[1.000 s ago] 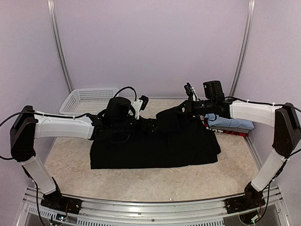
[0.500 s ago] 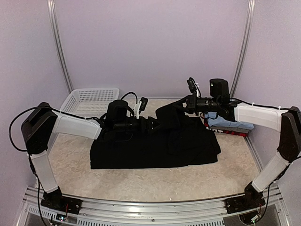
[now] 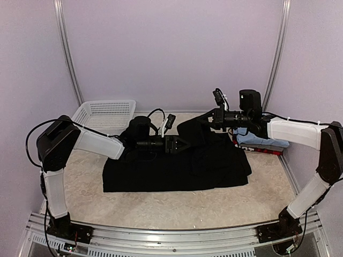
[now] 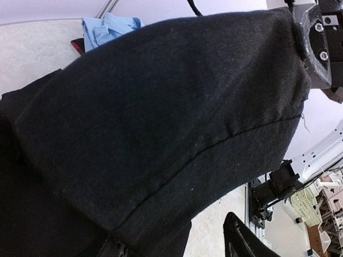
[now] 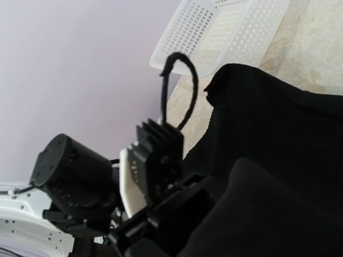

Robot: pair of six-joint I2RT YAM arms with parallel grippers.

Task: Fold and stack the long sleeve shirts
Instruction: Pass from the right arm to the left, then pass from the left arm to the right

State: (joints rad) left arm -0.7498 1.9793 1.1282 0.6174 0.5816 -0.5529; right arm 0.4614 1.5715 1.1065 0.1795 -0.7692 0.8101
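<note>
Left tool (image 3: 184,143) reaches low over the middle of the table (image 3: 161,206), pointing to the right, with its two fingers (image 4: 241,241) released and standing apart. In its wrist view a raised fold of the black shirt (image 3: 177,171) hangs between those fingers, and bare table shows between the cloth and one finger.

Behind the left arm, at the back left corner, sits a white mesh basket (image 3: 104,112).

The black shirt lies spread across the centre of the table in a wide, roughly rectangular shape. Its near edge is straight and flat, and its back right part is lifted off the table into a peak.

Right tool (image 3: 211,119) is clenched on that peak, holding the cloth up just beyond the tips of the left tool.

Further right, under the right arm and against the right edge of the table, a folded light blue shirt (image 3: 262,140) lies on top of a red-and-black shirt (image 3: 265,150). This pile sits just beside the black shirt's right edge.
</note>
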